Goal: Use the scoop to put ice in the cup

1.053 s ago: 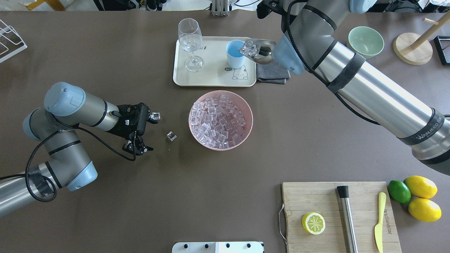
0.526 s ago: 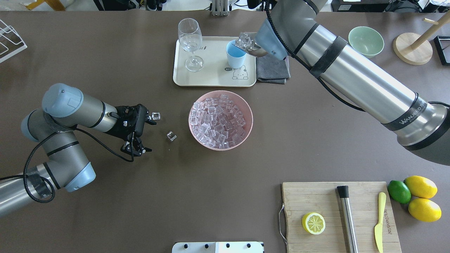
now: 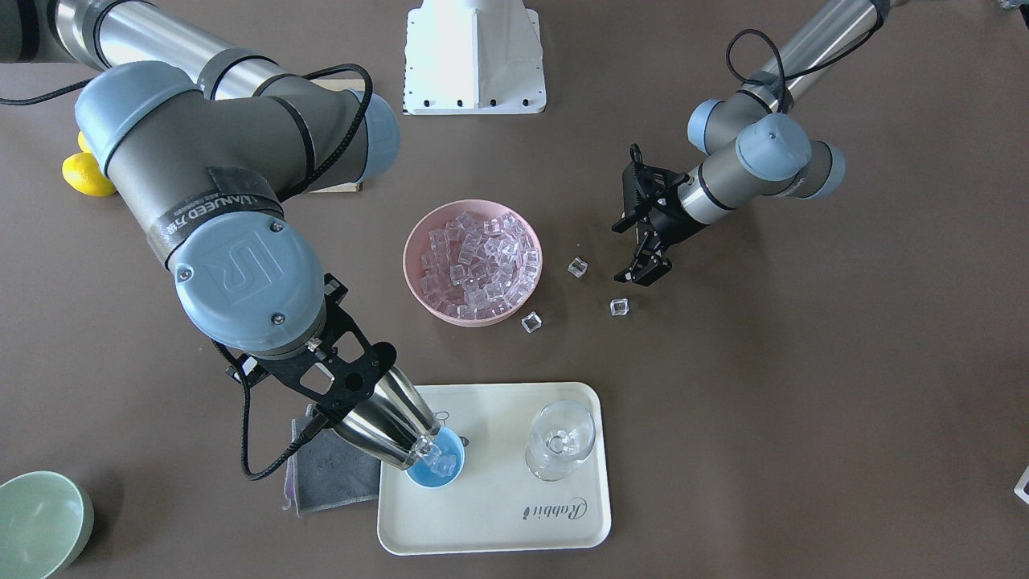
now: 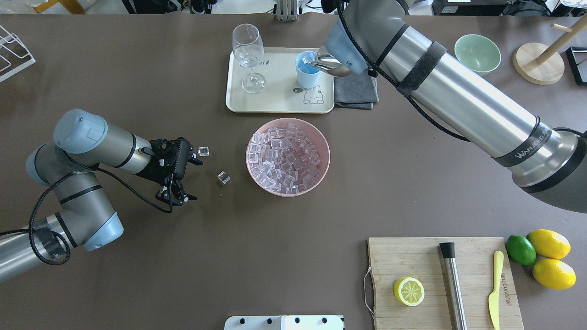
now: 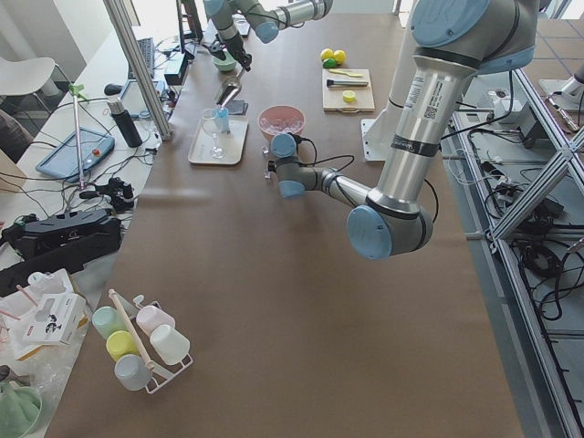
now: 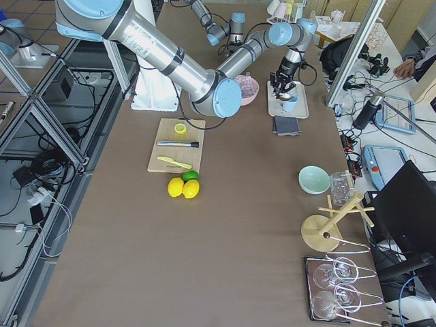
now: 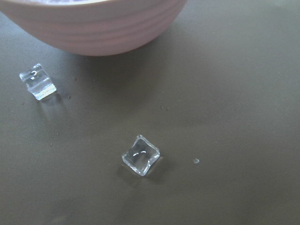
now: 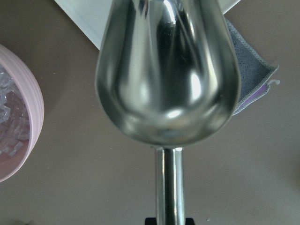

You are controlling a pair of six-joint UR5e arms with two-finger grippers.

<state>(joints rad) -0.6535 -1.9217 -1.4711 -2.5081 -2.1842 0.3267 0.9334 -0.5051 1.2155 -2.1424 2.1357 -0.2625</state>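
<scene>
Pouring is judged to be under way: the scoop (image 3: 384,425) is held tilted, mouth down, at the rim of the cup (image 3: 428,476) on the tray (image 3: 498,515), and a few cubes of ice (image 3: 442,461) are seen inside the cup. The scoop's handle is grasped by the right pincer (image 3: 334,384). The left pincer (image 4: 192,179) is spread wide and empty above the counter (image 4: 137,275), near stray cubes (image 4: 223,177). The scoop is yet to be emptied; plenty of ice is seen in the pink bowl (image 4: 326,156) for further loads.

table (image 4: 183,275) w/ tray (image 4: 279,109), bowl (image 4: 248,156), board (image 4: 385,256), ice (image 4: 223,177)
</scene>
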